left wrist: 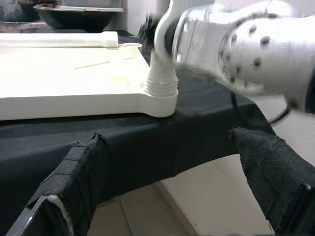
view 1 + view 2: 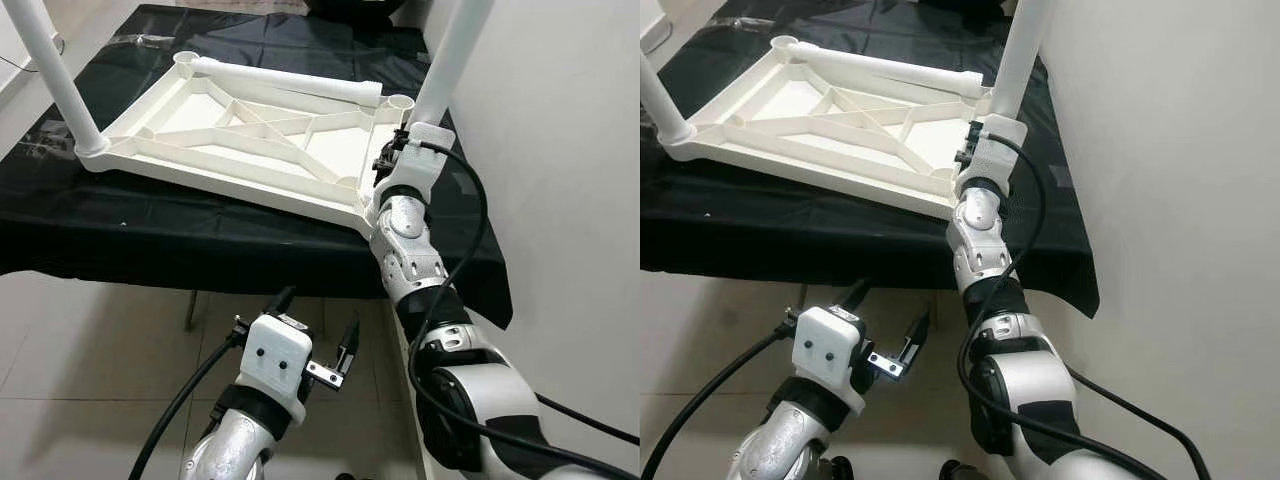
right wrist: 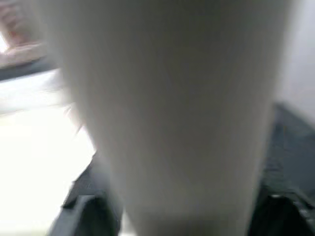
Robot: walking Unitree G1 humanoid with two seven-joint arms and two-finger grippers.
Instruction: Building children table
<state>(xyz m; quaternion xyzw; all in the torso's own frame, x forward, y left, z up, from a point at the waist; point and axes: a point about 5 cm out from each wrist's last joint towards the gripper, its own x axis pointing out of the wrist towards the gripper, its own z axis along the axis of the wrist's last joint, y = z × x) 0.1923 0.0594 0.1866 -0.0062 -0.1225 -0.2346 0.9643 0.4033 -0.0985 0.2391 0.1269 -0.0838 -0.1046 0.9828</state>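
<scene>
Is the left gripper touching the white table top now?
Apart. In the left eye view the left gripper hangs open below the black-covered table's edge, clearly separated from the white table top lying above.

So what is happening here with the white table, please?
The robot is assembling a small white tabletop, which lies upside down on a black-covered table. Its right claw is at an upright leg standing in the near right corner socket. Another leg stands at the left corner, and a third lies across the tabletop. The left claw hangs open below the table edge.

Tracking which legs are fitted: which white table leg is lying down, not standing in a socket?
The leg lying along the tabletop's far edge; two others stand upright in corner sockets.
</scene>
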